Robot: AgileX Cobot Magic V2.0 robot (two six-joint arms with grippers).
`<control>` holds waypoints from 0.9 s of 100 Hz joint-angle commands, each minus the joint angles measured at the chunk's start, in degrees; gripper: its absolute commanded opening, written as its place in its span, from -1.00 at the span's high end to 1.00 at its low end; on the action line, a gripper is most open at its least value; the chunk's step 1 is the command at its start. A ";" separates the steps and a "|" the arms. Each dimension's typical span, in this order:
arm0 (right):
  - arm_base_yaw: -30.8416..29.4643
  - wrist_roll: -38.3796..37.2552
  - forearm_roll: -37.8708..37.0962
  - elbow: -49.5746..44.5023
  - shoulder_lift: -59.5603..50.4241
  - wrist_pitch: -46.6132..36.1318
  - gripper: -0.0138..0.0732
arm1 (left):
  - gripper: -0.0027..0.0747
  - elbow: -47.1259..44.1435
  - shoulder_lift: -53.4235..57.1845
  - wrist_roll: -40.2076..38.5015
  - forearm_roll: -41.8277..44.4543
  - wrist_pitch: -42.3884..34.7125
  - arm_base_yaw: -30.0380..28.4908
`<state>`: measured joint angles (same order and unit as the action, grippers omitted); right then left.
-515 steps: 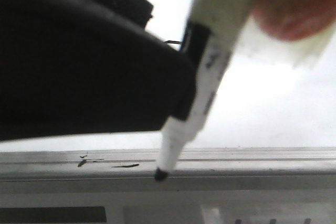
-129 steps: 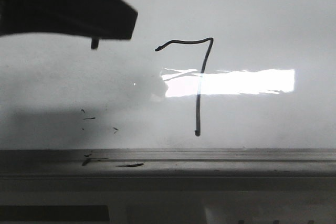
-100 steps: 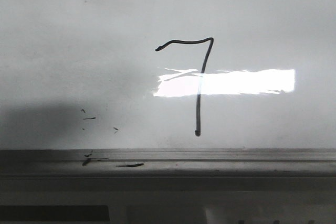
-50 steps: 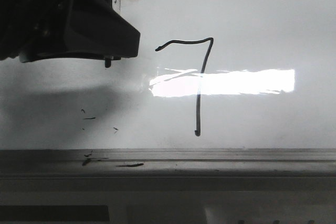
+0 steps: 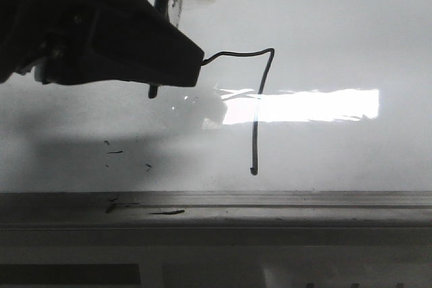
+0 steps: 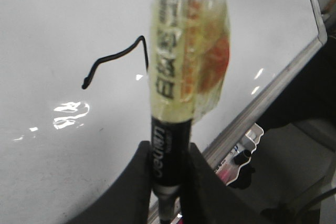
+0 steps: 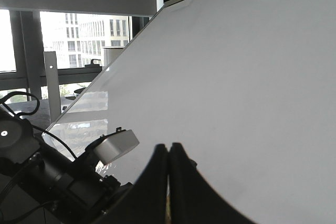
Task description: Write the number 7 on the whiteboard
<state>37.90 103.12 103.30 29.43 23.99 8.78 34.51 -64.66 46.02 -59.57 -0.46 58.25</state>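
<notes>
Front view shows the number 7 [image 5: 260, 109] complete on the whiteboard [image 5: 351, 25]: a wavy top bar, then a long stem running nearly vertical down to a small hook just above the grey ledge [image 5: 270, 210]. My left pincer [image 6: 169, 169] is clenched on the marker [image 6: 176, 77], the two dark fingers [image 6: 137, 182] pressing its black barrel from either side, the taped and labelled part sticking back from them away from the board. Seen from the front, the dark bulk of that pincer covers the start of the top bar, so the figure lies off to the pincer's right and mostly below it, its long axis running downward from the bar's far end. I judge the writing done; nothing in the stroke looks missing. What the next move turns on is that the stem sits to the right of my left pincer, so drawing away should go back from the board or leftward, not across the ink. My right pincer [image 7: 168, 166] hangs with its fingers pressed together on nothing, in front of a bare stretch of board; I cannot place it against the figure, which its view does not show.
</notes>
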 commanded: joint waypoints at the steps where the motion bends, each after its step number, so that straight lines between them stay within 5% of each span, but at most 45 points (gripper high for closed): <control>1: -0.12 0.23 0.74 1.40 0.30 0.71 0.83 | 0.98 1.93 1.43 -0.44 3.92 -0.26 0.21; 38: -0.12 0.23 0.74 1.40 0.30 0.71 0.83 | 0.98 1.80 3.57 -2.43 15.48 5.86 -0.09; 57: -0.12 0.23 0.74 1.40 0.30 0.67 0.83 | 0.98 3.57 5.36 -44.94 51.17 7.65 -1.25; 70: -0.12 0.23 0.74 1.40 0.30 0.58 0.83 | 0.99 5.42 5.25 -48.40 49.90 14.47 -4.58; 90: -0.12 0.23 0.74 1.40 0.30 0.58 0.83 | 0.99 5.80 5.56 -48.54 43.36 12.89 -7.08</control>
<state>37.90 103.12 103.30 29.43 23.99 8.58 38.15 -60.46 -1.62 -13.53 16.61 51.86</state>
